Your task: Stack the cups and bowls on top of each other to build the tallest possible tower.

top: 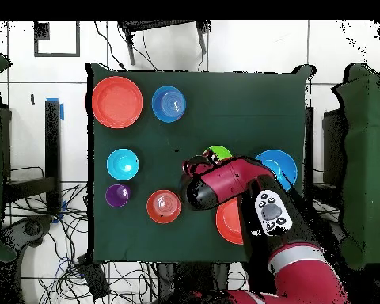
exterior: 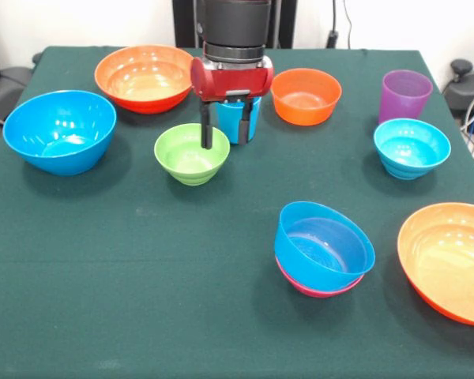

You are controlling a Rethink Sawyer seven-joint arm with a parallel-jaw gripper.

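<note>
Tower so far: a blue bowl [exterior: 324,245] is seen nested in a pink bowl [exterior: 316,287] at the front right of centre in the front view; only these two pieces are stacked, so the build is judged barely begun.
Large blue bowl [exterior: 59,130]: left loose at the far left of the table [exterior: 142,316], well apart from the stack.
Large orange bowl [exterior: 144,76]: set at the back left, not yet stacked.
Green bowl [exterior: 191,153]: placed left of centre; one finger is seen hanging at its back rim.
Fingers [exterior: 207,126]: two dark fingers are held a little apart; the gripper [exterior: 225,126] is open and nothing is gripped, with the green bowl just below and the light blue cup [exterior: 237,118] just behind.
Small orange bowl [exterior: 306,95]: left at the back, right of the arm.
Purple cup [exterior: 404,95]: stood upright at the back right, unstacked.
Cyan bowl [exterior: 411,147]: placed just in front of the purple cup.
Orange bowl at right edge [exterior: 450,260]: cut off by the frame, beside the stack but apart from it.
Work left: eight loose pieces are counted, both cups included.
Writing: no brand, label or lettering can be read on any piece.
</note>
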